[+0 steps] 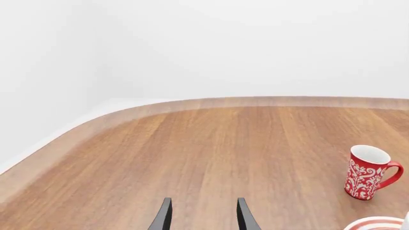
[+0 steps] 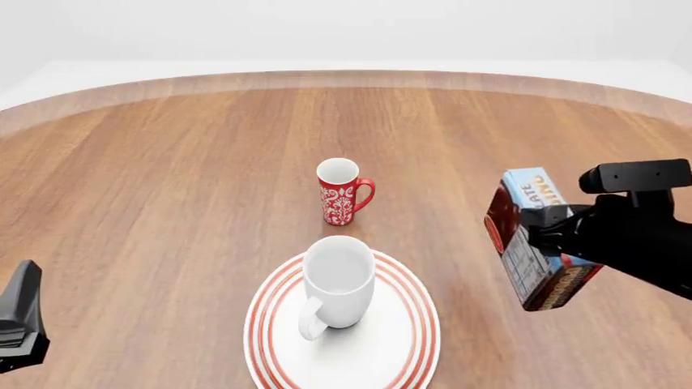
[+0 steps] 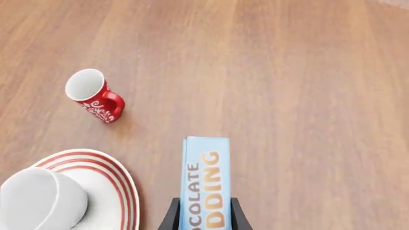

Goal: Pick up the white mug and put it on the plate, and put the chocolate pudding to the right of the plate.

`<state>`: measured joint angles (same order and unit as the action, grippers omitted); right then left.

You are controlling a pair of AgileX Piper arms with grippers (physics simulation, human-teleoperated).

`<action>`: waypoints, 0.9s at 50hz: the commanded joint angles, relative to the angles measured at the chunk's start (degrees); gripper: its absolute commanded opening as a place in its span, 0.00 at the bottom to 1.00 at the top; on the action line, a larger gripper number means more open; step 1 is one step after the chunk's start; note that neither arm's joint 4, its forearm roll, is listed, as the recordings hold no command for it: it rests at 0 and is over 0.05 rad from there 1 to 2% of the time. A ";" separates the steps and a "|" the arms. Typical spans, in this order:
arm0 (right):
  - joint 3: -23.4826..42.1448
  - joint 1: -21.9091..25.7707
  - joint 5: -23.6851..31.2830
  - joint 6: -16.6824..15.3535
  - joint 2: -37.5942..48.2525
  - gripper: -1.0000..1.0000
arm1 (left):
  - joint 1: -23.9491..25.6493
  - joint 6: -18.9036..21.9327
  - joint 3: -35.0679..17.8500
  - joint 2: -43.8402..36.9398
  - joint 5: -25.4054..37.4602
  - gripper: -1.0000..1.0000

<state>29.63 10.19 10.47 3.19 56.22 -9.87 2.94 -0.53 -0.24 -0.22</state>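
The white mug (image 2: 339,279) stands upright on the red-ringed plate (image 2: 378,356) at the front middle of the table, its handle toward me. My right gripper (image 2: 546,231) is shut on the chocolate pudding box (image 2: 527,259) and holds it tilted, to the right of the plate and seemingly above the table. In the right wrist view the box (image 3: 204,177) sits between the fingers (image 3: 171,216), with the mug (image 3: 38,201) and plate (image 3: 108,187) beside it. My left gripper (image 2: 19,316) is open and empty at the front left (image 1: 204,218).
A smaller red mug with a white floral pattern (image 2: 343,192) stands upright just behind the plate; it also shows in the left wrist view (image 1: 367,172) and the right wrist view (image 3: 93,93). The wooden table's curved far edge (image 2: 346,77) meets a white wall.
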 commanded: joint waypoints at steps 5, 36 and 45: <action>-2.14 -2.40 2.31 -0.40 -4.04 0.00 | 0.01 0.03 0.00 -0.01 0.02 1.00; -9.97 -6.50 -4.91 -2.30 -0.47 0.00 | -0.02 -0.01 0.00 0.01 -0.01 1.00; -10.62 -6.52 -6.04 -2.37 0.52 0.00 | 0.01 0.01 0.00 0.01 -0.01 1.00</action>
<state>20.09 3.93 6.02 -0.01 55.65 -9.87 2.94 -0.53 -0.24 -0.22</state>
